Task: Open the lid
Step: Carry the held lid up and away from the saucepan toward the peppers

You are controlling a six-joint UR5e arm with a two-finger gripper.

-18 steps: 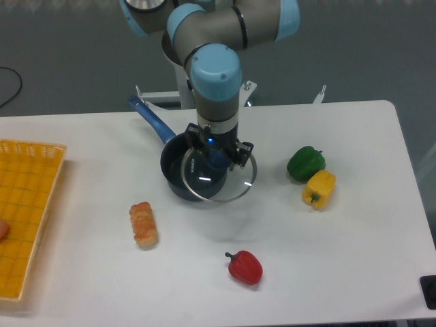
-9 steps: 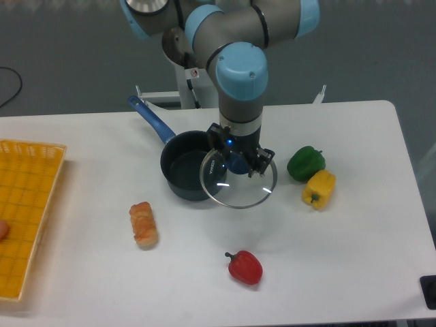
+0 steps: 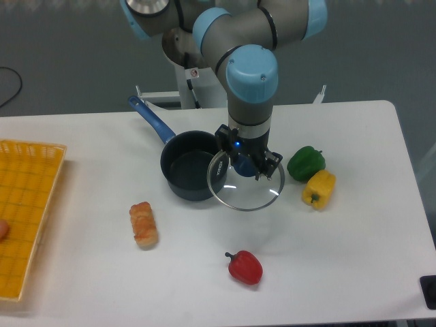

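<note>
The round clear glass lid (image 3: 246,189) with a metal rim hangs just right of the dark blue saucepan (image 3: 187,174), overlapping only its right edge. My gripper (image 3: 245,165) points straight down and is shut on the lid's blue centre knob, which shows between the fingers. The saucepan stands open at the table's middle, its long blue handle (image 3: 151,120) pointing to the back left. The pan's inside looks dark and bare.
A green pepper (image 3: 305,163) and a yellow pepper (image 3: 318,189) lie close to the lid's right. A red pepper (image 3: 244,267) sits in front, a bread roll (image 3: 144,223) front left, and a yellow basket (image 3: 24,215) at the left edge.
My gripper has carried the lid to the right, from over the saucepan's mouth to beside it. The pan's opening now shows. Nothing else has moved.
</note>
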